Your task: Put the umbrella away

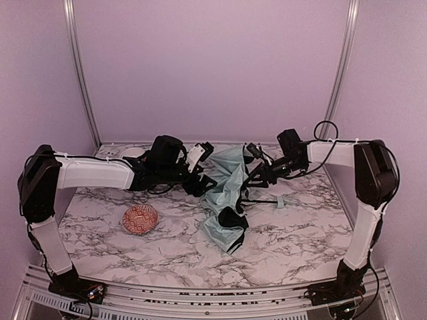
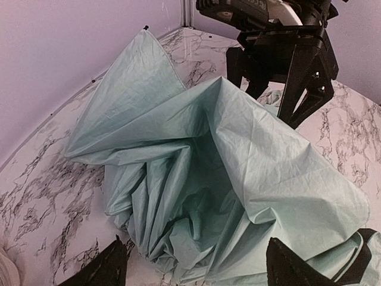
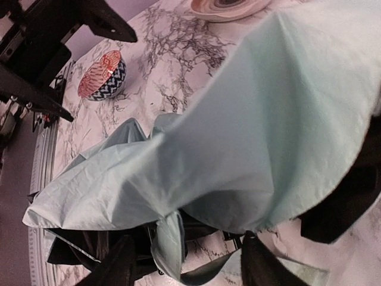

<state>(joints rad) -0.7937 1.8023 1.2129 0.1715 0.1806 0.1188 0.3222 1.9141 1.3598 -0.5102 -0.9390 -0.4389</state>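
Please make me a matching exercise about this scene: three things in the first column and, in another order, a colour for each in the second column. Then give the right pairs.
Things:
1. umbrella
2. bowl
3. table

Colours:
a. white marble with grey veins
b. pale mint green outside, black inside
c. red-orange pattern inside

Right pairs: 1-b; 2-c; 3-a

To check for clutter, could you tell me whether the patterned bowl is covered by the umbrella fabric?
No, the top view shows the patterned bowl uncovered, apart from the umbrella.
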